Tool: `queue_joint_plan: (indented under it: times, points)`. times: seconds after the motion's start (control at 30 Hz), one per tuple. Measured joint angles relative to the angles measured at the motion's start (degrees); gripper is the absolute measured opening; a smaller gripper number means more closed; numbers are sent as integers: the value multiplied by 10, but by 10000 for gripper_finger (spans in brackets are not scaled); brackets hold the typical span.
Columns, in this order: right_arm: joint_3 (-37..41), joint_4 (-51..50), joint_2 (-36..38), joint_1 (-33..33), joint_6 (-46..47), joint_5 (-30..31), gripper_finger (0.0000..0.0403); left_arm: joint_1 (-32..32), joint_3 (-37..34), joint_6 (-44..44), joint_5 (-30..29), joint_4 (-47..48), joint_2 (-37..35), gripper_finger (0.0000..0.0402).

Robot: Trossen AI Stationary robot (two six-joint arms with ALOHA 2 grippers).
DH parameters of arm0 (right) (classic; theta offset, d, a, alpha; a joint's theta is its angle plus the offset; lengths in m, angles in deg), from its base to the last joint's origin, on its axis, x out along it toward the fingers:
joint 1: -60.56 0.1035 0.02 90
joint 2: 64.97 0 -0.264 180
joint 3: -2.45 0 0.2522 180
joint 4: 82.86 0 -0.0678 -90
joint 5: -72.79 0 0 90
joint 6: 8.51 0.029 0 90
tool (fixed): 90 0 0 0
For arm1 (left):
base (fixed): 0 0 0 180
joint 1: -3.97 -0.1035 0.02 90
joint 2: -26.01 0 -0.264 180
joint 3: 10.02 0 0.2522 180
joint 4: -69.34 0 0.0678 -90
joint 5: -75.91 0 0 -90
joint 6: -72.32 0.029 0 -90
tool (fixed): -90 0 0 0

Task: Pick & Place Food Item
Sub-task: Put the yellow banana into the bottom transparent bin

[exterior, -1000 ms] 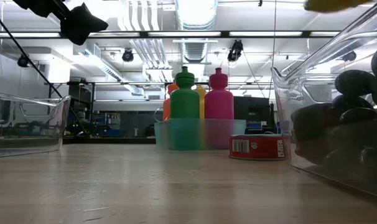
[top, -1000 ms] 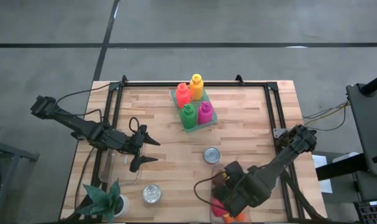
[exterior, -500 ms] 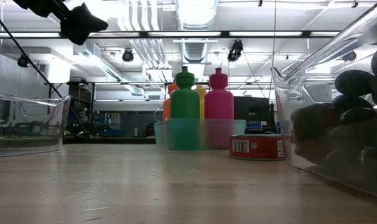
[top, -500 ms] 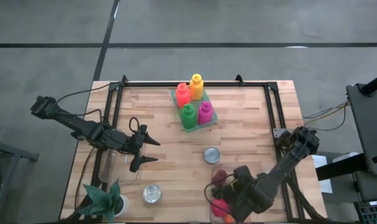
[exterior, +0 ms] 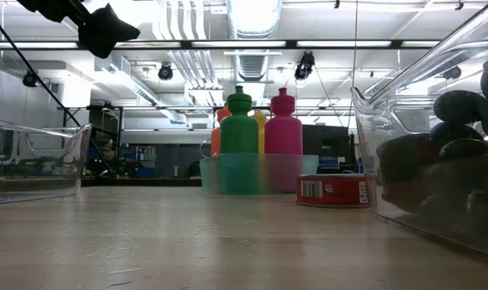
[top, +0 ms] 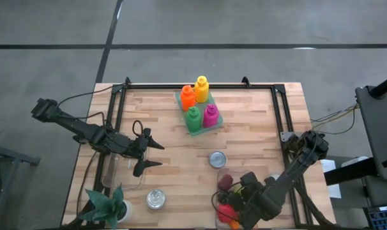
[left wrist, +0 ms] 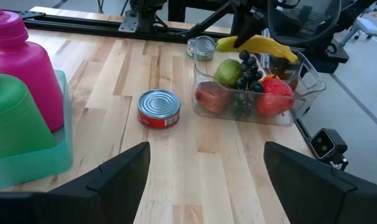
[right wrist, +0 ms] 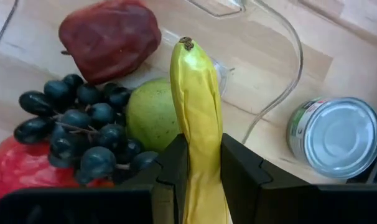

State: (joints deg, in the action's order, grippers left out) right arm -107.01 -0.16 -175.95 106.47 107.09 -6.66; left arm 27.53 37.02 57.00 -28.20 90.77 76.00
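Note:
My right gripper [right wrist: 204, 149] is shut on a yellow banana [right wrist: 198, 93] and hovers over a clear plastic bin [top: 218, 191] at the table's near right. In the bin lie black grapes [right wrist: 83, 124], a green fruit [right wrist: 152, 118], a red apple [right wrist: 111, 37] and another red fruit [right wrist: 14, 168]. In the left wrist view the banana [left wrist: 257, 45] hangs above the bin [left wrist: 307, 78]. My left gripper [top: 156, 155] waits open above a second clear bin [top: 120, 172] at the table's left. My right gripper pinches the banana between its two fingers [right wrist: 175, 165]. The fingers lie along the fruit, which sticks out past the fingertips to its dark-tipped end [right wrist: 187, 43]. The banana is lifted clear above the fruit in the bin.
A tin can [top: 217, 159] stands just beyond the fruit bin, and a second can [top: 156, 199] near the front edge. A teal tray with several coloured bottles [top: 200, 105] sits at the far middle. A potted plant [top: 107, 204] is at the near left corner.
My right gripper has drawn back toward the table's near edge with the banana. The banana has left the top of the low view, where it showed a second ago. The fruit in the bin is now more uncovered.

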Motion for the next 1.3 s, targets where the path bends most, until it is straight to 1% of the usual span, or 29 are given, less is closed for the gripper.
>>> queue_joint_plan:
  times: [0.17, 0.47, 1.0, 1.1, 1.3]
  points:
    - [12, 16, 0, 0, 6, 42, 73, 0, 0, 0, 0, 0, 0, 319]
    - [58, 95, 2, -8, -23, 78, 73, 0, 0, 0, 0, 0, 0, 320]
    - [55, 99, 1, -10, -33, 77, 75, 0, 0, 0, 0, 0, 0, 320]
    - [54, 102, 0, -10, -31, 77, 96, 0, 0, 0, 0, 0, 0, 320]
    - [53, 112, -3, -11, -24, 72, 176, 0, 0, 0, 0, 0, 0, 320]
